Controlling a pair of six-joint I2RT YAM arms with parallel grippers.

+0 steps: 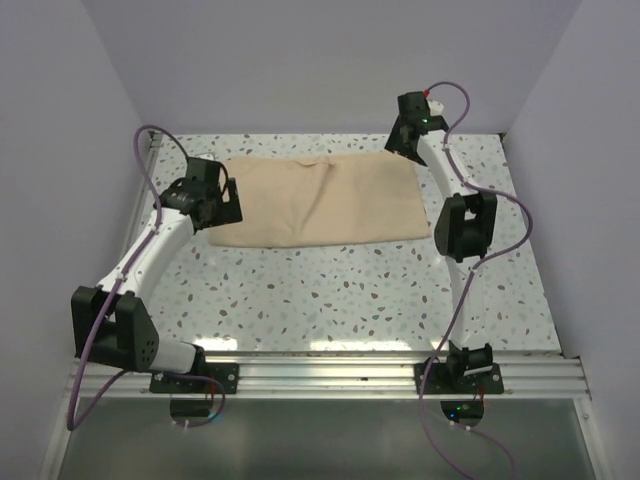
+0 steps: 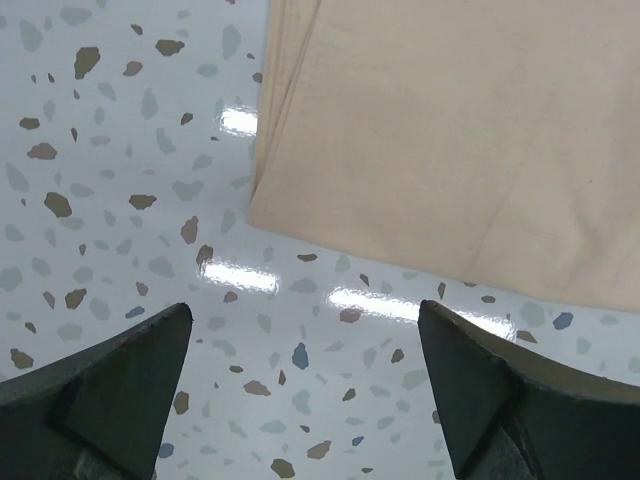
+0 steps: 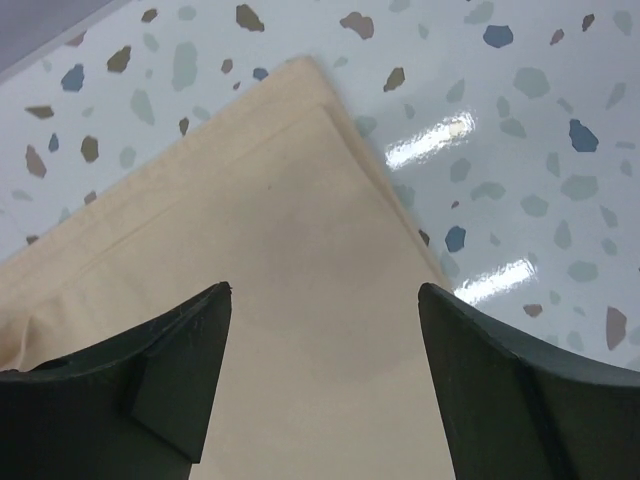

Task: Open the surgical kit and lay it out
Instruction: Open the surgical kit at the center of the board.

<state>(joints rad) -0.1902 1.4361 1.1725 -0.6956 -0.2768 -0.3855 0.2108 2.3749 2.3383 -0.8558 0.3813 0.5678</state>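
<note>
The tan cloth wrap (image 1: 318,200) lies folded shut at the back middle of the speckled table. The steel tray and the instruments are hidden. My left gripper (image 1: 225,205) is open and empty, hovering over bare table just off the wrap's near left corner (image 2: 262,200). In the left wrist view my left gripper (image 2: 305,345) shows only table between its fingertips. My right gripper (image 1: 403,140) is open and empty above the wrap's far right corner. In the right wrist view my right gripper (image 3: 325,320) has the tan cloth (image 3: 280,290) below its spread jaws.
The speckled table (image 1: 330,290) runs between lilac walls on the left, back and right. An aluminium rail (image 1: 330,375) holds both arm bases at the near edge. Purple cables loop off both arms.
</note>
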